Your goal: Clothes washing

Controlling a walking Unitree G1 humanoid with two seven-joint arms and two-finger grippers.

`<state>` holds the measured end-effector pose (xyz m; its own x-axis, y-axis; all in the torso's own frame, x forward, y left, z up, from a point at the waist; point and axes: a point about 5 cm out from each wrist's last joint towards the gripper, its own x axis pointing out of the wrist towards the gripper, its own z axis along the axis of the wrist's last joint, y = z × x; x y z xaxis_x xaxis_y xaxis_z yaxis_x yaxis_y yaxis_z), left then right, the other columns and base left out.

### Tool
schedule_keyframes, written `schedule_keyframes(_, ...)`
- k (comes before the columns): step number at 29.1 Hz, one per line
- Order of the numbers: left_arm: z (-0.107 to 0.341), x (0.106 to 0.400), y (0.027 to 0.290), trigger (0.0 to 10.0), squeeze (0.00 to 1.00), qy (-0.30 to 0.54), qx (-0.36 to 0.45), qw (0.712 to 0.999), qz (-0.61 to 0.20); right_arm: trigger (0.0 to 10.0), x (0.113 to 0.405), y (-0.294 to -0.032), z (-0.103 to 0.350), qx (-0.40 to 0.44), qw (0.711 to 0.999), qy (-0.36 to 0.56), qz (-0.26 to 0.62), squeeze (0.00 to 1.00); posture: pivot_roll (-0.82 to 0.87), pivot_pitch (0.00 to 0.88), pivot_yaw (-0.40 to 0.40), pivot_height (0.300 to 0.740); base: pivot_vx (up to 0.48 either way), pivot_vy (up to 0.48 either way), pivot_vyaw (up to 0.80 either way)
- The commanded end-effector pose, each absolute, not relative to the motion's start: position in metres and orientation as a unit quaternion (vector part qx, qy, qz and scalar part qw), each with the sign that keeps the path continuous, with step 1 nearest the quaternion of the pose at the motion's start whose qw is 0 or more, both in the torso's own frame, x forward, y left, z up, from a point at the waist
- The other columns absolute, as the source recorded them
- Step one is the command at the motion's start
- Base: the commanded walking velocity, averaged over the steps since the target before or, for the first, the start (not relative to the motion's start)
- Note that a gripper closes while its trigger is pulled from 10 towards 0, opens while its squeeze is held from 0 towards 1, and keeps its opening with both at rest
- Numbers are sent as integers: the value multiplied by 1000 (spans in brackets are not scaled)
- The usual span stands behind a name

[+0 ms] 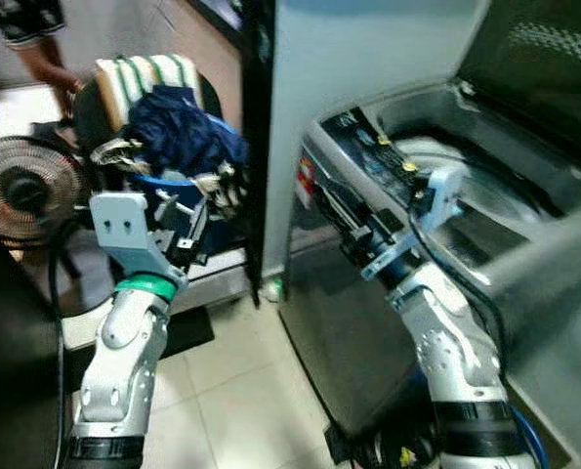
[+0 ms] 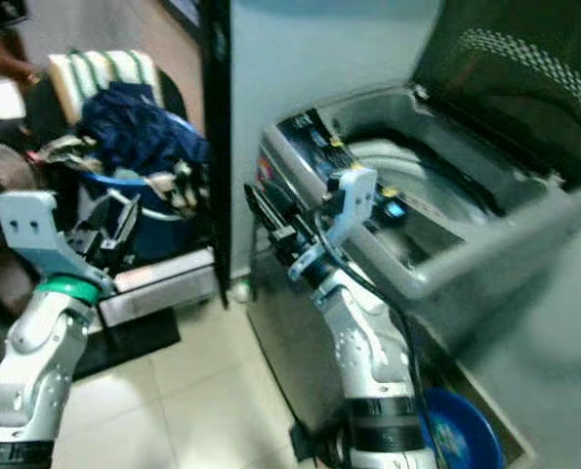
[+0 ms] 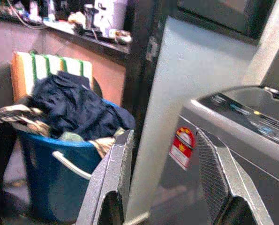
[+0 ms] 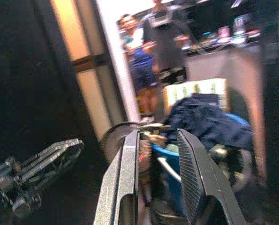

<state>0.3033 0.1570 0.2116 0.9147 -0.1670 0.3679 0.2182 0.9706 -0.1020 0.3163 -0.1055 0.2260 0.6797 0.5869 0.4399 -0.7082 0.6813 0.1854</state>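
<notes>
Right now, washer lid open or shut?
Open. The grey top-loading washing machine has its dark lid raised behind the tub, so the drum opening is exposed.

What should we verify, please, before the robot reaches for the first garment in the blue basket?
1. Washing machine lid raised: ok.
2. Blue basket holds clothes, dark blue garment on top: ok.
3. Left gripper open and holding nothing: ok.
4. Right gripper holding nothing: ok; its fingers look slightly apart.
5. Left gripper over the basket: not ok, it is beside it.
6. Drum contents: cannot tell.
7. People behind the basket, well away: ok.
</notes>
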Motion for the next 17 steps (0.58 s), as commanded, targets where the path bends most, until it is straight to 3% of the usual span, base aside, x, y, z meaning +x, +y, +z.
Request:
schedule_keyframes(1, 210, 302, 161, 10000, 0, -181, -73, 976, -92, 10000, 314, -96, 224, 187, 891, -160, 382, 0, 38, 4, -24, 740, 398, 0, 0)
schedule_keyframes(9, 209, 304, 161, 10000, 0, -178, -63, 977, -101, 10000, 311, -94, 218, 170, 894, -148, 386, 0, 36, 2, -17, 740, 408, 0, 0)
schedule_keyframes(13, 206, 305, 164, 10000, 0, -169, -51, 980, -97, 10000, 318, -102, 208, 150, 918, -134, 341, 0, 36, 2, -17, 740, 411, 0, 0)
schedule_keyframes(17, 206, 304, 165, 10000, 0, -169, -51, 980, -95, 10000, 319, -105, 205, 147, 923, -131, 329, 0, 37, 4, -11, 740, 409, 0, 0)
